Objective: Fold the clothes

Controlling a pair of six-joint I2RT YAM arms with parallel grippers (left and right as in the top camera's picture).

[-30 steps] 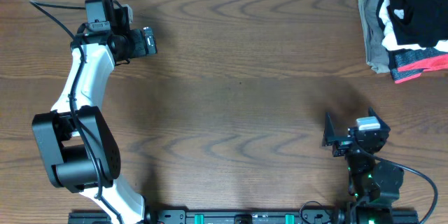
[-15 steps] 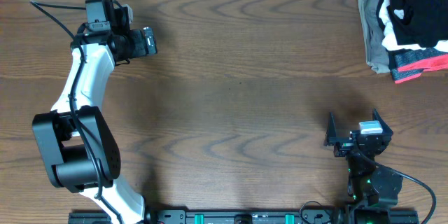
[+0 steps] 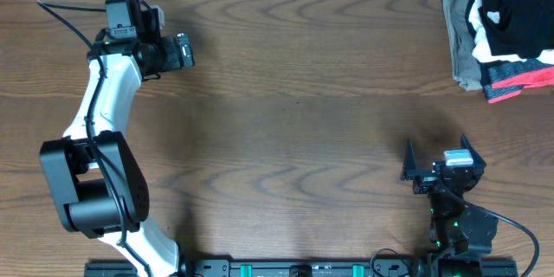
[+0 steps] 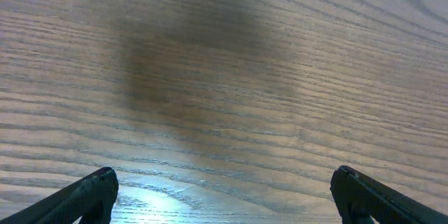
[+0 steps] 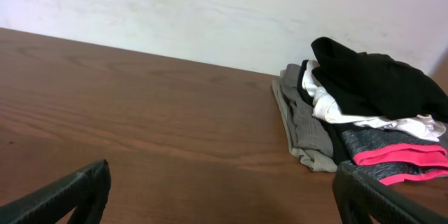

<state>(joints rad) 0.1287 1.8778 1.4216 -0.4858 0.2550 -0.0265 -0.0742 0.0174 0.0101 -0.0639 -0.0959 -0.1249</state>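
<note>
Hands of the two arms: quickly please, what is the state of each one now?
Left hand: open, holding nothing.
Right hand: open, holding nothing.

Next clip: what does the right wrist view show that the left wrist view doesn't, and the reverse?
Only the right wrist view: the clothes pile, black garment on top, with a pale wall behind. Only the left wrist view: a dark shadow on close-up wood grain. Both: the wooden table, and an open, empty gripper with its fingertips at the bottom corners, the right gripper in one, the left gripper in the other.
</note>
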